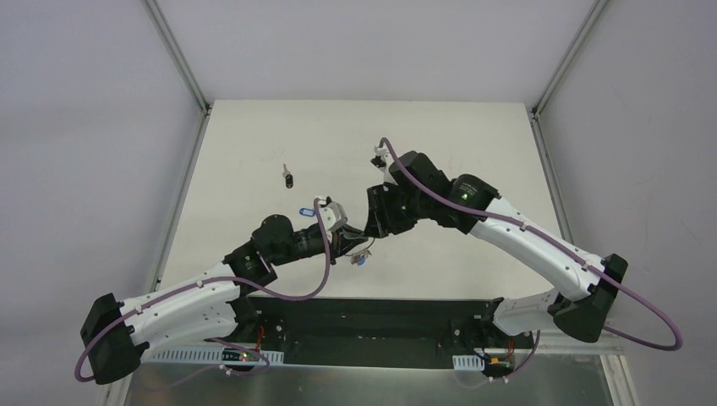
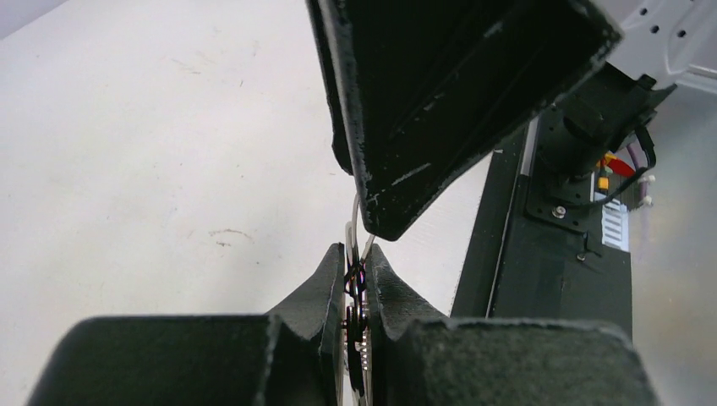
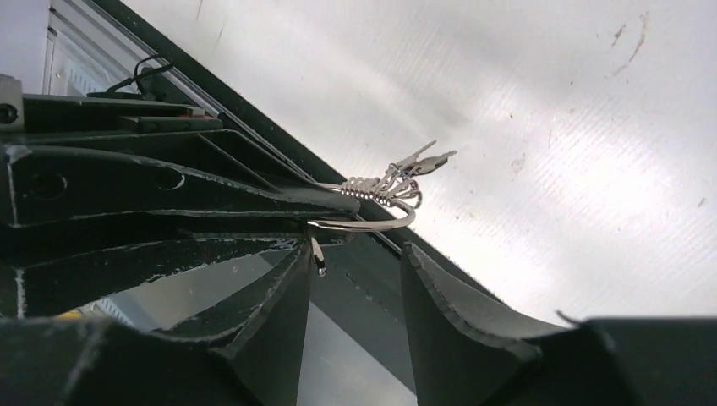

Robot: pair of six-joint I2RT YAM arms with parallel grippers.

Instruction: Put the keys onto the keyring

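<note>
My left gripper (image 1: 349, 237) (image 2: 359, 258) is shut on the keyring (image 2: 353, 230), a thin silver wire loop that sticks up from between its fingertips. In the right wrist view the keyring (image 3: 380, 225) curves out of the left gripper's black fingers (image 3: 186, 199), with a small bunch of silver keys (image 3: 397, 179) hanging on it above the table. A small blue and silver bit (image 1: 361, 259) hangs below the grippers. My right gripper (image 1: 373, 226) (image 3: 351, 249) is open, its fingertips right at the ring; one finger (image 2: 440, 118) looms over the left jaws.
A small dark and silver key-like piece (image 1: 289, 178) lies on the white table (image 1: 473, 144) at the back left. A small blue piece (image 1: 304, 211) lies beside the left wrist. The black base plate (image 1: 380, 326) runs along the near edge.
</note>
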